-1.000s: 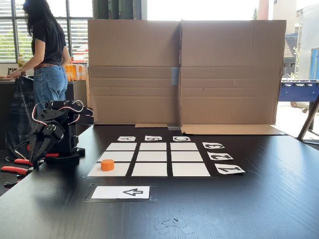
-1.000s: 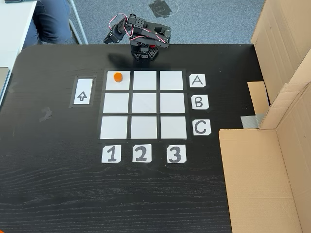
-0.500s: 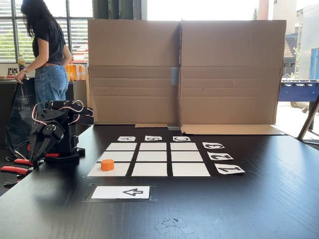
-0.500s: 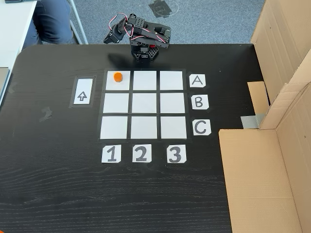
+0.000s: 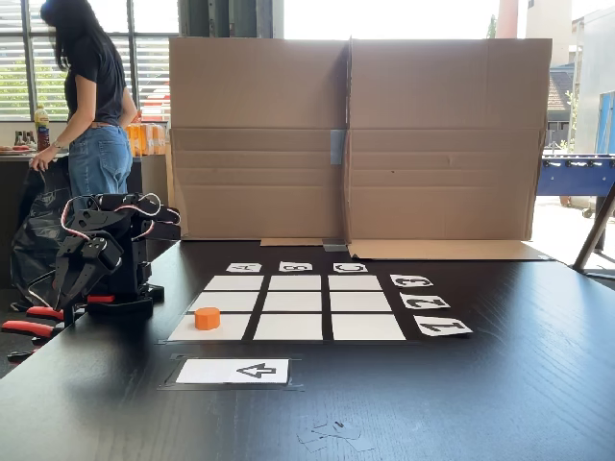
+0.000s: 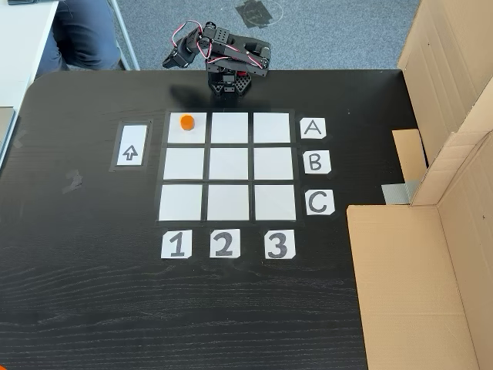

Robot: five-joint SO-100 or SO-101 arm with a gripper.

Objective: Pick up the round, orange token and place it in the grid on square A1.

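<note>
The orange token (image 5: 207,318) (image 6: 186,122) stands upright on square A1 (image 5: 229,330) (image 6: 178,136), the corner cell of the grid (image 5: 288,327) (image 6: 228,163) nearest the arm. Nothing touches the token. The black arm sits folded at the table's edge behind the grid. Its gripper (image 5: 60,293) (image 6: 168,62) hangs well clear of the token, and its dark fingers are too small to read as open or shut.
A white card with a black arrow (image 5: 233,371) (image 6: 130,146) lies beside column 1. Cardboard walls (image 5: 356,134) (image 6: 431,231) line one side of the table. Red-handled clamps (image 5: 29,327) hold the arm's base. A person (image 5: 91,96) stands beyond the table.
The gripper has hardly moved while the arm stays folded. The person behind has moved an arm a little. The token has not moved.
</note>
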